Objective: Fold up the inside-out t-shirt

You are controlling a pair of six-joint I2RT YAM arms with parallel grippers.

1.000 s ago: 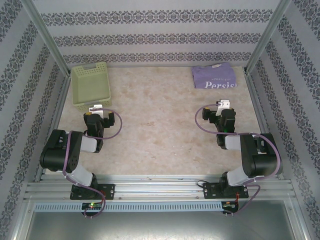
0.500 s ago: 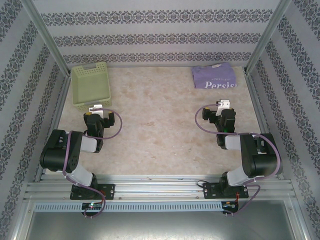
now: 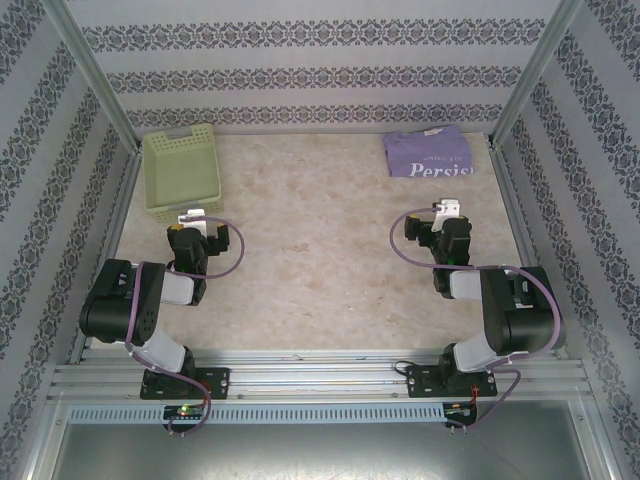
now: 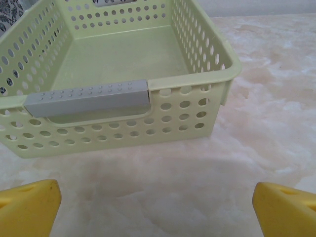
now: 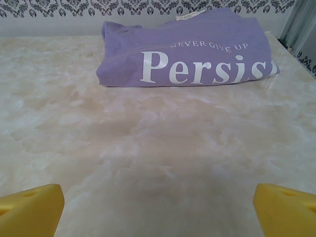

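Observation:
The lavender t-shirt (image 3: 428,154) lies folded in a compact rectangle at the far right of the table, white lettering facing up; the right wrist view shows the t-shirt (image 5: 190,49) straight ahead with a label at its far edge. My right gripper (image 3: 446,208) sits well short of it, open, and its yellow fingertips (image 5: 29,210) stand wide apart over bare table. My left gripper (image 3: 192,215) is open too, just in front of the pale green basket (image 3: 181,171), nothing between its fingertips (image 4: 27,207).
The basket (image 4: 187,84) is empty, with a grey handle strip on its near rim. Patterned walls and metal posts close in the table on three sides. Bare marble-patterned tabletop (image 3: 310,240) spreads between the two arms.

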